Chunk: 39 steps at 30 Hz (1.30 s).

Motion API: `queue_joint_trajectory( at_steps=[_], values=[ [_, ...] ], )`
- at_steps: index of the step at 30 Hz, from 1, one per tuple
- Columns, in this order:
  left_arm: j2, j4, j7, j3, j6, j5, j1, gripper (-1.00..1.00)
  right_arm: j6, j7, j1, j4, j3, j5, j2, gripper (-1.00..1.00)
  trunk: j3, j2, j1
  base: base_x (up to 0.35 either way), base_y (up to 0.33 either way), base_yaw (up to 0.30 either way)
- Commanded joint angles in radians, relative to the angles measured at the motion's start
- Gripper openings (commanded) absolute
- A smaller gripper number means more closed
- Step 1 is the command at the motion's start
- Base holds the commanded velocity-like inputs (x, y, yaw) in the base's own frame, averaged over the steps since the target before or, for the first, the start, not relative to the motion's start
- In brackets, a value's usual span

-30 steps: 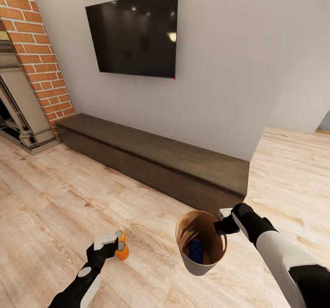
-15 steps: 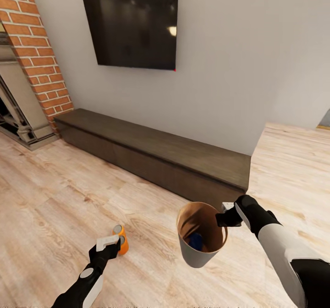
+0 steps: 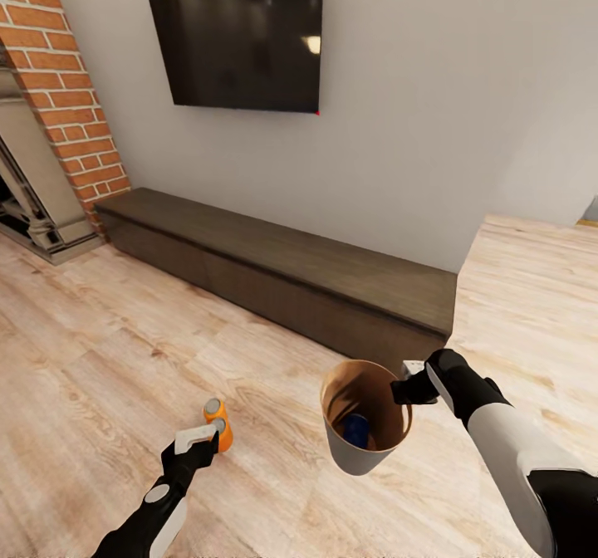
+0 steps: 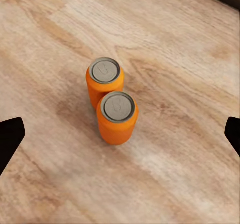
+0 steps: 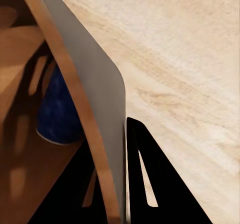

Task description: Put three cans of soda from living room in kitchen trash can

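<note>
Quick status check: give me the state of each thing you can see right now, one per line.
Soda cans: two, upright on the wood floor, side by side, ungrasped.
Left gripper: open, above the cans, fingers wide apart.
Trash can: held off the floor, upright, slightly tilted.
Right gripper: shut on the trash can's rim.
Blue object: lying inside the trash can.
Wall screen: dark.

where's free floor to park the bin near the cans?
Bare floor between the two soda cans and the held bin, and the wide strip before the bench. Crowded only at the cans under the left gripper.
</note>
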Motion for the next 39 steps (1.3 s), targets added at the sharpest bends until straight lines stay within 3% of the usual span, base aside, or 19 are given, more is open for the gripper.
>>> queue_joint_trajectory(
  at_steps=[1,17,22,31,39],
  values=[
    [0.0,0.002,0.0,-0.001,0.001,-0.002,0.0,1.0,0.004,0.005,0.0,0.0,-0.002,-0.021,0.002,-1.0,-0.001,0.0,0.0,0.048,0.0,0.0],
    [0.004,0.003,-0.016,-0.005,0.004,-0.004,0.001,1.0,0.004,0.003,0.0,-0.002,-0.009,-0.021,0.001,-1.0,0.003,0.0,0.0,0.06,0.0,-0.073],
    [0.007,0.004,-0.035,-0.006,0.005,-0.004,0.001,1.0,0.005,0.003,0.001,-0.05,-0.005,-0.021,0.004,-1.0,0.01,0.0,0.0,0.012,0.004,-0.173],
    [0.009,0.008,-0.089,-0.007,0.015,-0.007,0.001,1.0,0.008,0.003,0.004,-0.071,0.002,-0.021,0.008,-1.0,0.02,0.0,0.0,0.2,0.15,-0.154],
    [0.009,0.007,-0.093,-0.007,0.016,-0.009,0.001,1.0,0.008,0.003,0.004,-0.071,0.004,-0.02,0.009,-1.0,0.021,0.0,0.0,0.117,0.09,-0.02]
  ],
)
